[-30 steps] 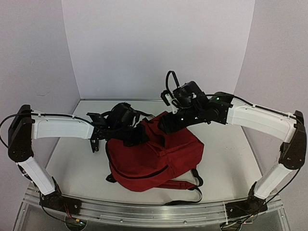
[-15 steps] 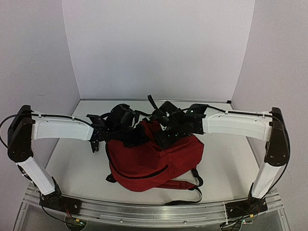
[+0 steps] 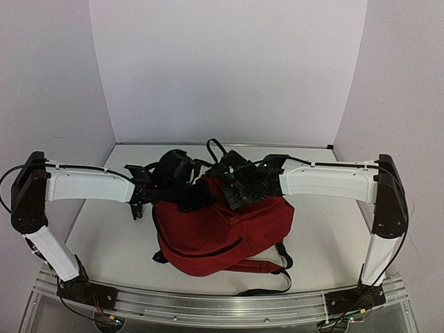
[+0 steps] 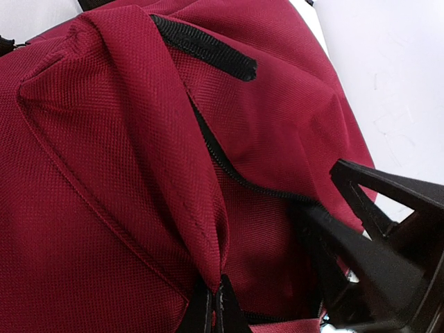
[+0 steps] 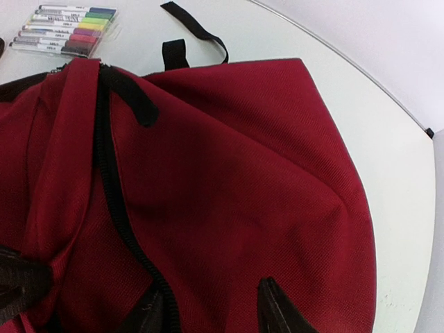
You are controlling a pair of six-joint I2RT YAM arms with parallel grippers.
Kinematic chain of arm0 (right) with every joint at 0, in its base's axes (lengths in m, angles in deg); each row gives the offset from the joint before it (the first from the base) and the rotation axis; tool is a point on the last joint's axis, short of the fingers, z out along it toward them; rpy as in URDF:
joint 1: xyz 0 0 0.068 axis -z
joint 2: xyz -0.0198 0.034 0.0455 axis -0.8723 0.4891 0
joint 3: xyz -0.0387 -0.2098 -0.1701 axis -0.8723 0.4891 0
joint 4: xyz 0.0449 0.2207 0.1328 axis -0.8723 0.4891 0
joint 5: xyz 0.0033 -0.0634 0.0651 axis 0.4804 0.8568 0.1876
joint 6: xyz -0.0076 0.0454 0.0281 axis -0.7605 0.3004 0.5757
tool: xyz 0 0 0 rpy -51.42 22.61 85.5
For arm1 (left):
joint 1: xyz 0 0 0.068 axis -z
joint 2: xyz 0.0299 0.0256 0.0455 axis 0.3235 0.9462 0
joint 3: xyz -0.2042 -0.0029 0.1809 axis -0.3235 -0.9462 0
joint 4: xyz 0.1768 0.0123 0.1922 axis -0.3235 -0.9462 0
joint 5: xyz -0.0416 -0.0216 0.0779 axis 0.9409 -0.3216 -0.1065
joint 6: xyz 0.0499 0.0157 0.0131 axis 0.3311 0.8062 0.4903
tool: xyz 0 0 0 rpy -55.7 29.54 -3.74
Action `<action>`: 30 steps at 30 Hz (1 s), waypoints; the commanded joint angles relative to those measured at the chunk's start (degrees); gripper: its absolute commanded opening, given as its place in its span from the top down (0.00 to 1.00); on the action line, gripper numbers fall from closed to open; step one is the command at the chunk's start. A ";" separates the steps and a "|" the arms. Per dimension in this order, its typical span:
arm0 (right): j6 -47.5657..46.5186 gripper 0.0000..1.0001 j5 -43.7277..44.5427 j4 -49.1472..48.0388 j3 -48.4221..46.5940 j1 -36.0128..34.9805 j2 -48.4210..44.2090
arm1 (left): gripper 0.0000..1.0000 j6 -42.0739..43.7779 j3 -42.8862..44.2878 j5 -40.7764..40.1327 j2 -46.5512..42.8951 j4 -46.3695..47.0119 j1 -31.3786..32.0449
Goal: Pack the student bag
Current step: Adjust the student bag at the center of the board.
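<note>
— Well, whereabouts of the bag (image 3: pixel 222 232)?
— Slumped on the table (image 3: pixel 326 229), right beneath both tools, mouth end against them.
— Left tool (image 4: pixel 211 309)?
— Clenched on a fold of red cloth just beside the zipper (image 4: pixel 215 149), propping that lip up.
— Right tool (image 5: pixel 211 316)?
— Half spread: one finger at the zipper, the other out on the red panel. No pinch yet, by the look of it.
— Handling?
— Soft, limp, probably light enough to drag. Sags wherever unsupported, so likely to fall shut without both lips held. Not fragile, not slippery; coarse weave, good for a pinch.
— Best hold?
— Close to the zipper tape, at the doubled seam. Failing that, the black loop (image 5: pixel 194 26) lying ahead of the right tool.
— Room?
— Bare table ahead of and outside the right tool. Pens (image 5: pixel 66 31) well ahead, off to its left, apart from the bag. Tight between the two tools, near each other over the opening, so pull outward, never inward. Straps (image 3: pixel 284 258) trailing back toward the bases, near the table's front edge; go easy that way.
</note>
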 commanded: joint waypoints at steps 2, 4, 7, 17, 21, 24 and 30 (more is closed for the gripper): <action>3.08 0.80 1.90 -5.61 -3.54 0.12 -2.42 | 1.00 -0.87 -1.86 0.90 -1.22 -0.87 0.05; 3.88 0.91 0.39 -5.86 -3.59 0.13 -4.72 | 1.00 -1.30 -3.18 1.06 -1.95 0.54 0.05; 5.75 1.00 -1.10 -6.49 -2.74 0.15 -9.42 | 0.92 -1.53 -4.68 1.57 -3.79 3.23 0.05; 7.25 1.00 -3.48 -8.08 -0.31 0.09 -12.56 | 0.52 3.55 -2.95 4.66 -7.33 7.39 0.18; 7.45 1.00 -3.79 -8.07 -1.07 0.11 -11.39 | 0.57 4.44 -3.39 6.09 -7.84 10.98 0.24; 7.33 1.00 -3.63 -8.07 -1.49 0.09 -10.94 | 0.56 4.91 -3.27 7.15 -8.37 12.65 0.34; 7.35 1.00 -3.43 -8.11 -1.63 0.13 -10.86 | 0.62 5.45 -3.43 7.21 -9.05 12.30 0.48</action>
